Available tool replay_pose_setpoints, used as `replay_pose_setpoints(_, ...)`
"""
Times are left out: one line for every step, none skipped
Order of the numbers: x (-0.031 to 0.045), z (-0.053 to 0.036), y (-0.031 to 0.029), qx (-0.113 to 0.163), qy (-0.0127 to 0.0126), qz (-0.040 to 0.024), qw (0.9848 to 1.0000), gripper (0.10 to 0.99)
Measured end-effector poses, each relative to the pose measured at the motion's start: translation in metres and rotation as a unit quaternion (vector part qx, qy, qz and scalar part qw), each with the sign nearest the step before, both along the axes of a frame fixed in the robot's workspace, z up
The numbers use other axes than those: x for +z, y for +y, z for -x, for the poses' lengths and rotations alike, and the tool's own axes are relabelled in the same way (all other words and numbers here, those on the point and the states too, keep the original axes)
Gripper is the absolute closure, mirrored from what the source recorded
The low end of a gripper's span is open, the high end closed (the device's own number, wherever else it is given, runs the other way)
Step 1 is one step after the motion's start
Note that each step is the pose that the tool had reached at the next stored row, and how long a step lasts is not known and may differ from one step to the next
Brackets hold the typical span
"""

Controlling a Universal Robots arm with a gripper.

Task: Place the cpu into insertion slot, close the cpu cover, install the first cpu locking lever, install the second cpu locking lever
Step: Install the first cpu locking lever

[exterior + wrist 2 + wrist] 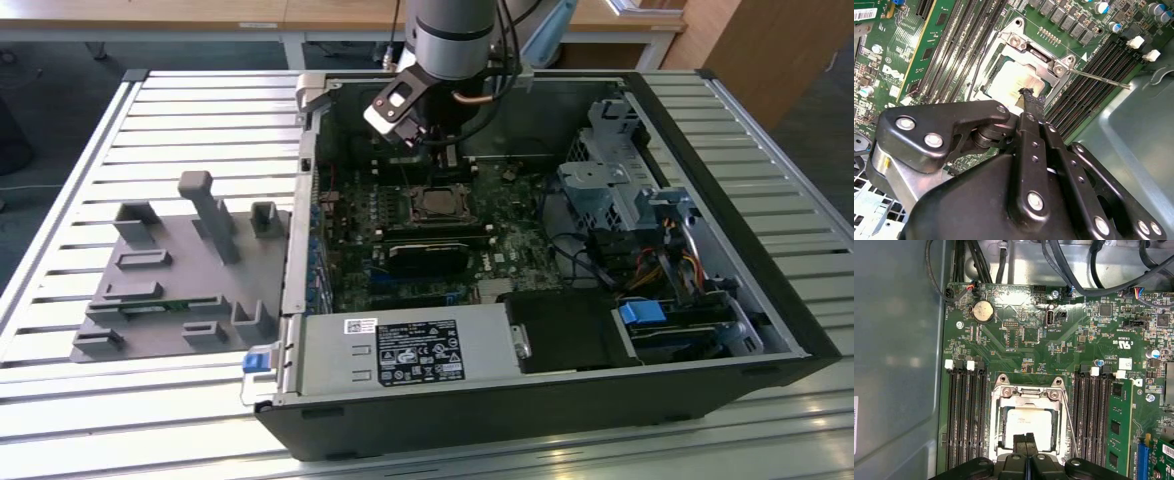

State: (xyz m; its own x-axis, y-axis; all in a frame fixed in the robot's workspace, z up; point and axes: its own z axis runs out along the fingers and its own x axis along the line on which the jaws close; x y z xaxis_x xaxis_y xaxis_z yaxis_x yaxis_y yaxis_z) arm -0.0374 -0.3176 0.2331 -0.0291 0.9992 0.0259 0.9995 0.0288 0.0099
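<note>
Gripper [1026, 439] jaws are pressed together with nothing between them. Their black tips are down over one edge of the cpu [1026, 421], touching it or just above it; I cannot tell which. The cpu lies flat in the insertion slot [415, 204] on the green motherboard [1019, 347] inside the open computer case [747, 330]. The cpu cover [1026, 391] lies down around the chip, whose pale top shows through its window. One thin locking lever [1070, 422] angles away beside the socket. A grey fixture [174, 290] sits at the exterior view's left.
</note>
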Motion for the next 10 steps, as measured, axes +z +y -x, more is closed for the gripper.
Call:
replay_pose_setpoints(0.0001, 0.0, 0.0, 0.0, 0.0, 0.0, 1.0, 0.969)
replay_pose_setpoints(0.0002, 0.0, 0.0, 0.0, 0.0, 0.0, 1.0, 0.969)
replay_pose_setpoints(0.0005, 0.0, 0.0, 0.0, 0.0001, 0.0002, 1.0, 0.969)
replay_pose_setpoints(0.001, 0.0, -0.0001, 0.0, 0.0001, 0.0002, 1.0, 0.969)
replay_pose_setpoints(0.0017, 0.0, 0.0, 0.0, 0.0, 0.0001, 1.0, 0.969)
replay_pose_setpoints(0.0025, 0.0, 0.0, 0.0, 0.0, 0.0, 1.0, 0.969)
replay_pose_setpoints(0.0039, 0.0, 0.0, 0.0, 0.0001, 0.0001, 1.0, 0.969)
replay_pose_setpoints(0.0053, 0.0, 0.0, 0.0, 0.0001, 0.0001, 1.0, 0.969)
replay_pose_setpoints(0.0065, 0.0, 0.0, 0.0, 0.0, 0.0, 1.0, 0.969)
replay_pose_setpoints(0.0078, 0.0, 0.0, 0.0, 0.0, 0.0, 1.0, 0.969)
